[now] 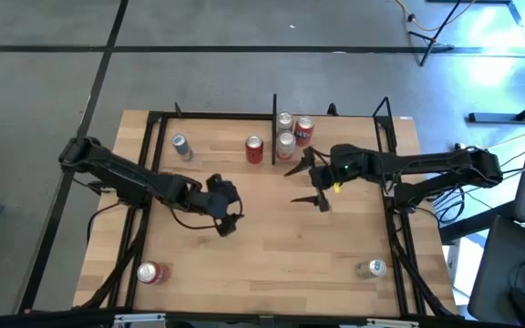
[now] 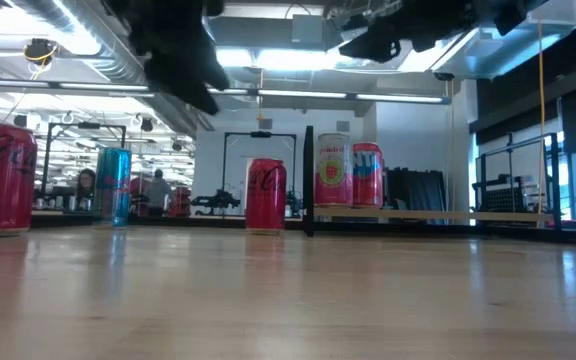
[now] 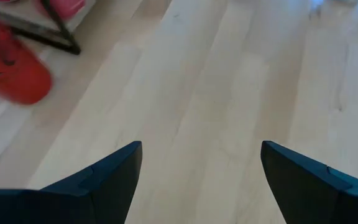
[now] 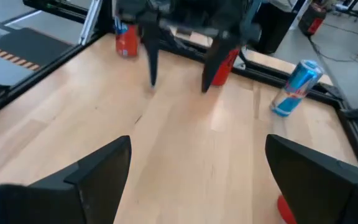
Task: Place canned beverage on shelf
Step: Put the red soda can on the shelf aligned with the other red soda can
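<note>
1. We look down on a light wood table [image 1: 272, 237] w/ black metal posts round its edges; two dark arms reach in over it.
2. Left gripper [image 1: 226, 221] hangs over the table's middle-left. Its fingers [image 3: 104, 177] are spread wide and hold nothing; only bare wood shows between them in the left wrist view.
3. Right gripper [image 1: 308, 187] hangs over the table centre-right, just in front of the shelf. Fingers also spread wide, nothing held, nothing touched.
4. The shelf [image 1: 335, 137] is the bay at the far edge, right of a thin black upright divider [image 1: 274, 128].
5. Cans on the shelf: 3, clustered just right of the divider. One is a red can [image 1: 303, 129]; two are pale cans [image 1: 286, 140], one behind the other.
6. Cans left of the divider at the far edge: 2. A red cola can [image 1: 254, 148] stands near the divider, a blue-silver can [image 1: 181, 146] farther left.
7. Cans near the front edge: 2. A red can [image 1: 152, 272] front-left, a silver can [image 1: 375, 268] front-right; from above we can't tell if they stand or lie.
8. Total: 8 cans (with one more red can under the left arm), 2 grippers, 1 divider.
9. In the low view, a person [image 2: 157, 190] shows far off in the room behind the table.
</note>
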You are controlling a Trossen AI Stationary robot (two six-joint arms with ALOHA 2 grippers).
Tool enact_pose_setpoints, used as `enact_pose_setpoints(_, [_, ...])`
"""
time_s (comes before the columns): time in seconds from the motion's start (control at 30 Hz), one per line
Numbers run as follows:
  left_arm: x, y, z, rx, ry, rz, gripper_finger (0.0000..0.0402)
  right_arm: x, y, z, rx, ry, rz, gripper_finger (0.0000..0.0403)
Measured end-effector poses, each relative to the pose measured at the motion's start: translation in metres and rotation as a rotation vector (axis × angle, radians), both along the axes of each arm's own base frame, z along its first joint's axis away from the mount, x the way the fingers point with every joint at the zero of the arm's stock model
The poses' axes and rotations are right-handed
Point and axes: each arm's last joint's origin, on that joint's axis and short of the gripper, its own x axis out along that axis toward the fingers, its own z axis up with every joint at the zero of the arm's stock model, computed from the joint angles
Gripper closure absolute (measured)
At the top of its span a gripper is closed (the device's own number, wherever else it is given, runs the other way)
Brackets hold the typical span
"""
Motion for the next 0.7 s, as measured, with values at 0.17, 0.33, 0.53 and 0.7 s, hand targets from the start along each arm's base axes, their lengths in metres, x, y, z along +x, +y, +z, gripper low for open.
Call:
enact_pose_setpoints(0.17, [-0.014, 0.003, 0.009, -0.015, 0.038, -0.023, 0.0087, 0.01, 0.0, -0.012, 0.011, 0.033, 0.012, 0.0049])
enact_pose_setpoints(0.33, [-0.012, 0.008, 0.009, -0.07, 0.054, -0.06, 0.0079, 0.02, -0.001, -0.019, 0.011, 0.024, 0.013, 0.0049])
enact_pose_setpoints(0.53, [-0.008, 0.02, 0.007, -0.107, 0.077, -0.108, 0.002, 0.024, -0.001, -0.02, 0.009, 0.004, 0.014, 0.0049])
enact_pose_setpoints(0.7, [-0.001, 0.022, 0.012, -0.122, -0.012, -0.093, 0.001, 0.023, -0.001, -0.021, 0.01, 0.008, 0.013, 0.0049])
